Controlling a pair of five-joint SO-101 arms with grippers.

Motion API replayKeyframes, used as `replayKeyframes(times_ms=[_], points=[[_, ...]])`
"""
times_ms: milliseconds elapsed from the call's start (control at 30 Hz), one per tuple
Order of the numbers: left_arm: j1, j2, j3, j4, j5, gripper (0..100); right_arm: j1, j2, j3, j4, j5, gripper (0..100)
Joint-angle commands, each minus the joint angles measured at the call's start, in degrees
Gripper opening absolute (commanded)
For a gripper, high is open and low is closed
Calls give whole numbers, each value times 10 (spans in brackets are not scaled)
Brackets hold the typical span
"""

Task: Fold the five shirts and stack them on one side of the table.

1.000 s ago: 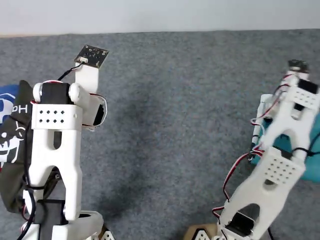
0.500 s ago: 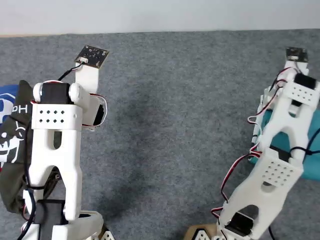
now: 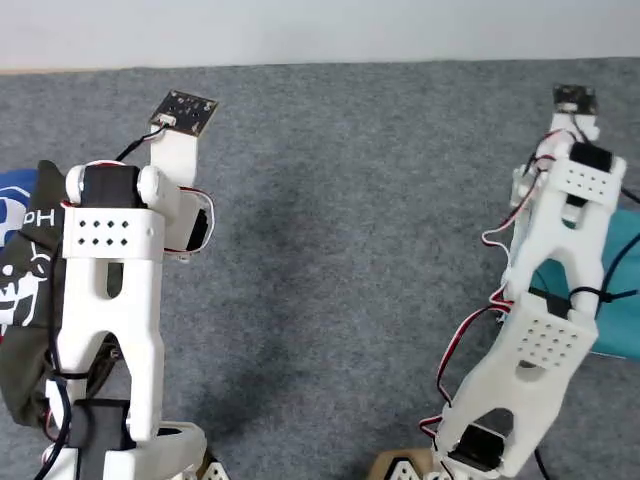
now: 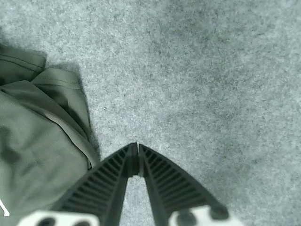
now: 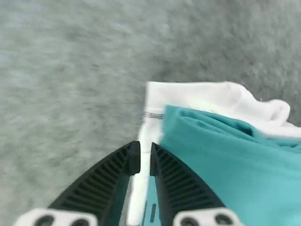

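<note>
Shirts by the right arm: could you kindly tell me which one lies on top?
The teal shirt; it overlaps the white shirt, whose edge sticks out beneath.

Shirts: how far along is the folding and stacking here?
Done, apparently: a teal shirt lies flat on a white shirt at the right edge of the carpet. In hand: nothing for the left gripper, shut over bare carpet beside the olive shirt. Left: that rumpled shirt, and a blue shirt with it.
</note>
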Motion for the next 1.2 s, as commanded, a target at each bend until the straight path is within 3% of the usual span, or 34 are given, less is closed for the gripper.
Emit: replayKeyframes(times_ms=[0,233,467,633,767,967,1167], points=[[5,-22,-2,13,-4,6,-13,-55,-24,29,-4,60],[5,-22,-2,13,-5,6,-16,-95,-24,122,-7,206],[5,-22,-2,13,-4,6,-30,-152,-24,189,-6,158],[5,-34,-6,13,-4,5,-83,-196,-24,269,-7,7],[-4,-98,-1,13,-4,5,-126,-219,-17,317,-8,6],[-118,-150,2,13,-15,6,-152,-277,71,316,-8,9],[-256,-154,34,14,-120,51,-145,-316,176,316,-8,9]])
